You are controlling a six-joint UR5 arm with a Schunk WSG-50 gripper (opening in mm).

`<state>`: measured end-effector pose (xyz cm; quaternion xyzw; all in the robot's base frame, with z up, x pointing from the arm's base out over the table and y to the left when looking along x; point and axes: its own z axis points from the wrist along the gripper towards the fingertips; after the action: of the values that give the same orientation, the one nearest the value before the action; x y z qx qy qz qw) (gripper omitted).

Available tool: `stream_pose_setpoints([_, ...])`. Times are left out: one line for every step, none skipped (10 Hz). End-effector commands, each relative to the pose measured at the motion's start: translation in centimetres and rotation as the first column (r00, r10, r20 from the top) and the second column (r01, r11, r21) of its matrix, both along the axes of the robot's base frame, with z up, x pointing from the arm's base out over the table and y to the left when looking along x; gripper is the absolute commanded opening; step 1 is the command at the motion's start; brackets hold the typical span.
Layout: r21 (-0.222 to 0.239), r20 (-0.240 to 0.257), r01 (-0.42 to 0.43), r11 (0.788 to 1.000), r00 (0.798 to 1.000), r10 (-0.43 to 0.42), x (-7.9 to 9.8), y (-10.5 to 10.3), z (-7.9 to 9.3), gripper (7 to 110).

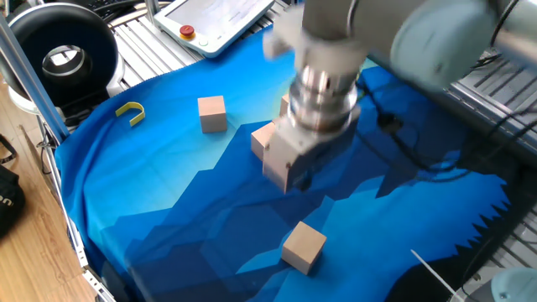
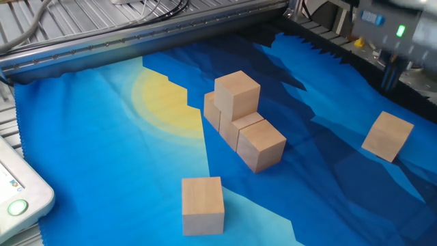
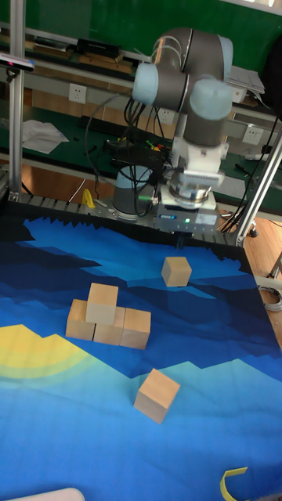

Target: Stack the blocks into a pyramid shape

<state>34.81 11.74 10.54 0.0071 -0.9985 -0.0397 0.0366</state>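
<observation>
Plain light tan wooden blocks: three in a row (image 2: 252, 137) mid-cloth with a fourth (image 2: 237, 94) atop, two loose ones (image 2: 203, 204) (image 2: 387, 136) apart. The blurred two-finger gripper (image 3: 183, 235) hovers over the far loose block; whether its jaws are parted I cannot tell.

Plain light tan blocks (image 2: 237, 95) lie on a blue cloth (image 2: 102, 171) with a yellow sun patch (image 2: 160, 102).
</observation>
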Motion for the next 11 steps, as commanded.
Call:
stream_pose_setpoints([-0.008,-0.012,0.021,1.0,1.0,-0.021,-0.6,1.1,-6.4,7])
stream_pose_setpoints([-0.029,-0.019,0.033,0.999,0.999,-0.033,-0.8,1.4,-6.0,7])
stream_pose_setpoints([-0.03,-0.019,0.033,0.999,0.999,-0.033,-0.8,2.1,-5.2,7])
stream_pose_setpoints([0.009,0.002,0.01,1.0,1.0,-0.01,-0.3,3.6,-4.9,7])
stream_pose_setpoints([0.097,0.019,-0.023,0.995,1.0,0.021,0.0,5.7,-4.6,44])
stream_pose_setpoints([0.11,0.037,-0.036,0.993,0.999,0.032,0.3,5.9,-4.3,44])
stream_pose_setpoints([0.141,0.057,-0.061,0.988,0.997,0.053,0.6,6.4,-4.2,44])
stream_pose_setpoints([0.102,0.045,-0.061,0.993,0.997,0.057,0.3,5.2,-4.5,44])
stream_pose_setpoints([0.051,0.02,-0.083,0.995,0.996,0.082,-0.3,3.7,-4.9,44])
stream_pose_setpoints([0.037,-0.028,-0.102,0.994,0.994,0.103,-1.5,3.1,-5.1,110])
stream_pose_setpoints([0.037,-0.054,-0.095,0.995,0.994,0.097,-2.1,3.0,-4.9,110])
